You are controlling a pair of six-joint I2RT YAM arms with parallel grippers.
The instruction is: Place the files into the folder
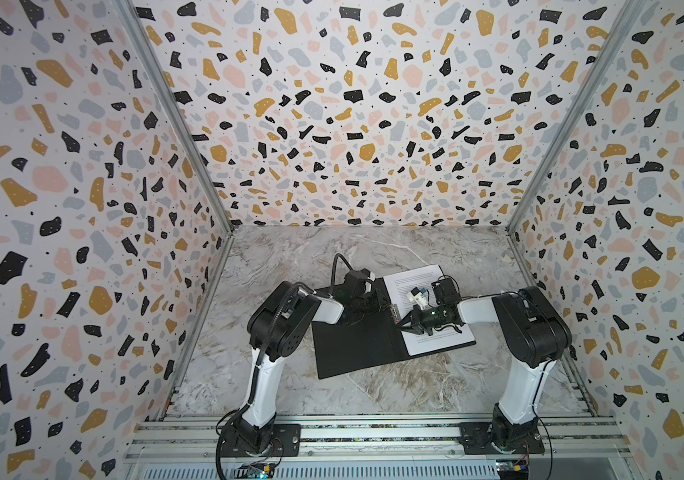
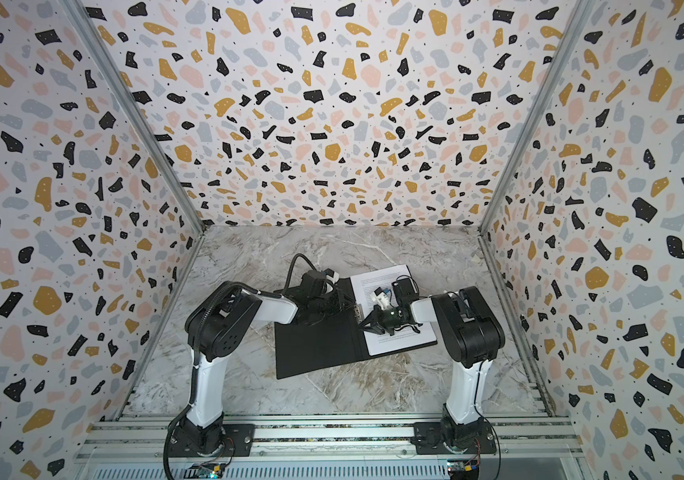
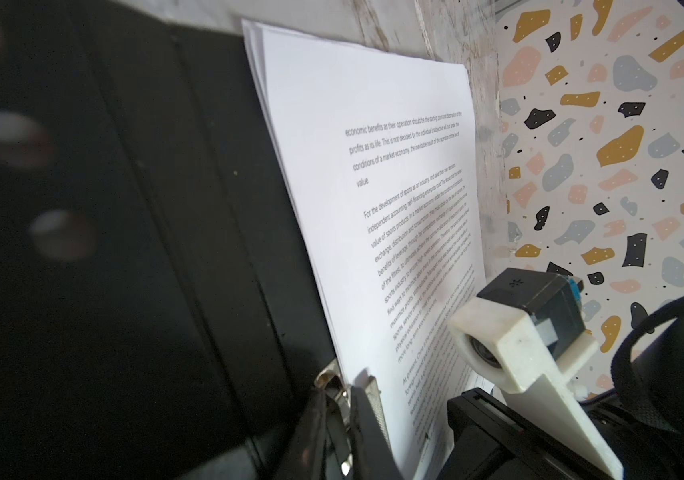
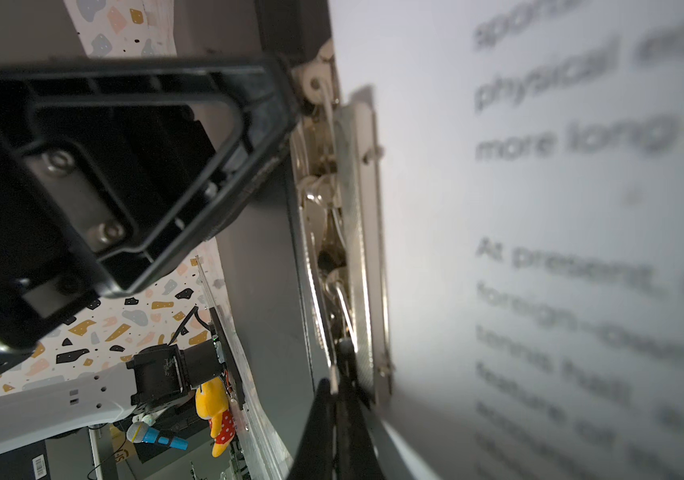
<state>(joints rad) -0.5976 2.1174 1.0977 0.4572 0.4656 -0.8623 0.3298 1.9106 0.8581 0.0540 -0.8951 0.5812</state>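
1. The marble table (image 1: 290,257) carries everything. The folder lies at its middle, between the two arms.
2. The folder (image 1: 352,353) (image 2: 315,353) lies open and flat, with its black inside facing up. Its long axis runs left to right, and the right end is swung a little toward the far side. The spine runs far to near, its near end leaning right. The left panel is bare.
3. The files (image 1: 415,282) (image 2: 377,278) lie as a stack on the folder's right panel. Their long axis runs along the spine, far to near, and the printed lines run across it. Their left edge sits at the spine. In the left wrist view the sheet edges (image 3: 257,75) fan out slightly.
4. The right gripper (image 1: 404,327) (image 4: 338,386) reaches leftward over the files. Its fingers are pressed together, and the tips are at the near end of the clip.
5. The left gripper (image 3: 338,399) reaches rightward over the spine. Its fingers are drawn in narrowly on either side of the clip's lever.
6. The metal clip (image 1: 394,311) (image 4: 352,208) lies along the spine at the left edge of the files, with its long axis far to near.
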